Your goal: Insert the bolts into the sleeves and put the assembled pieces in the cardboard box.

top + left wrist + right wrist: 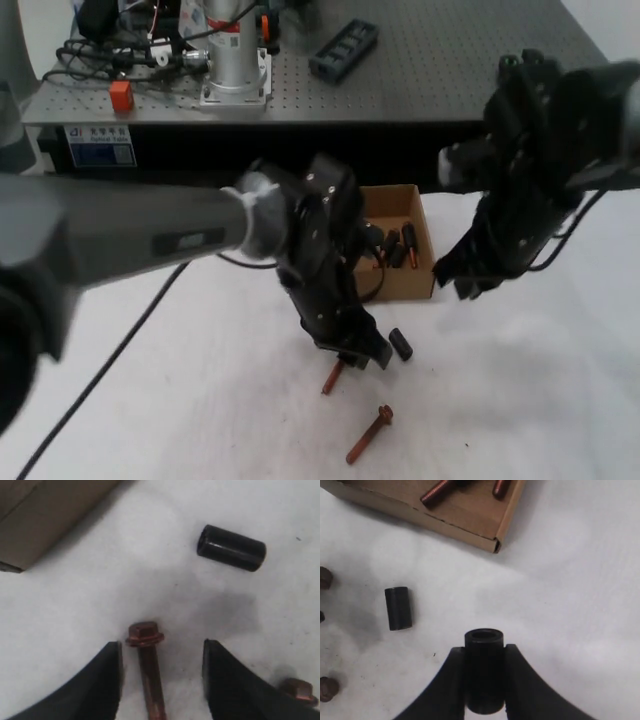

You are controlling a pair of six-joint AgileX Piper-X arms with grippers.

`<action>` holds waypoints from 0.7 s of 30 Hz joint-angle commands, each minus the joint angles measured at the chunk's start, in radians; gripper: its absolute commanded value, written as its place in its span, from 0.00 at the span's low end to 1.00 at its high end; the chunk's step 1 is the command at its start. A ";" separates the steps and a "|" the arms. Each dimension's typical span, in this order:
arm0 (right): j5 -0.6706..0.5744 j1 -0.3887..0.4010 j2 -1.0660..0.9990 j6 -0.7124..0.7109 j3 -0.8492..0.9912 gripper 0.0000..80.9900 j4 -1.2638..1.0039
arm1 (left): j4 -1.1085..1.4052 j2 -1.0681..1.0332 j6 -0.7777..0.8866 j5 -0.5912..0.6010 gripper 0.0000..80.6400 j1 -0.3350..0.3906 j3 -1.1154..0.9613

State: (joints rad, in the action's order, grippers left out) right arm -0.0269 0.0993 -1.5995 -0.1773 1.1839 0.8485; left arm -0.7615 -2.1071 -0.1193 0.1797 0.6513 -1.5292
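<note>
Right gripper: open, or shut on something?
Shut on a black cylindrical sleeve: the right gripper has both fingers pressed against the sleeve's sides in the right wrist view.

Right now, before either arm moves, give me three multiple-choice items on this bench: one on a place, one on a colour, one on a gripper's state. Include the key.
1. Where does the bolt nearest the left gripper lie?
A. Between that gripper's open fingers, on the white cloth
B. In the right gripper
C. Inside the loose sleeve

2. What colour is the loose sleeve?
A. Silver
B. Black
C. Copper

3. What state is the right gripper in?
A. Open and empty
B. Shut on a bolt
C. Shut on a sleeve

Key:
1 A, the left wrist view shows the bolt's shank between the spread fingers.
2 B, it lies black against the cloth.
3 C, the fingers press both sides of a black sleeve.
</note>
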 commanded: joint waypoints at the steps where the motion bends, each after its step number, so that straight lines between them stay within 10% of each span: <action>1: -0.014 -0.002 0.001 0.004 0.004 0.06 0.002 | -0.018 0.003 -0.013 -0.013 0.46 0.001 -0.007; 6: -0.014 -0.006 0.049 0.004 0.004 0.06 0.012 | -0.114 -0.044 -0.023 -0.020 0.39 0.001 -0.064; 12: -0.014 -0.006 0.068 0.004 0.004 0.06 0.035 | -0.116 -0.046 -0.026 -0.018 0.00 0.001 -0.066; 21: -0.219 -0.006 0.264 0.078 -0.237 0.06 -0.169 | -0.008 0.132 0.073 0.081 0.01 -0.032 -0.038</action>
State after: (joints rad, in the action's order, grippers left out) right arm -0.1928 0.0971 -1.4448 -0.1399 1.0611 0.7802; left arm -0.8301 -2.0778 -0.1008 0.2030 0.6386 -1.5727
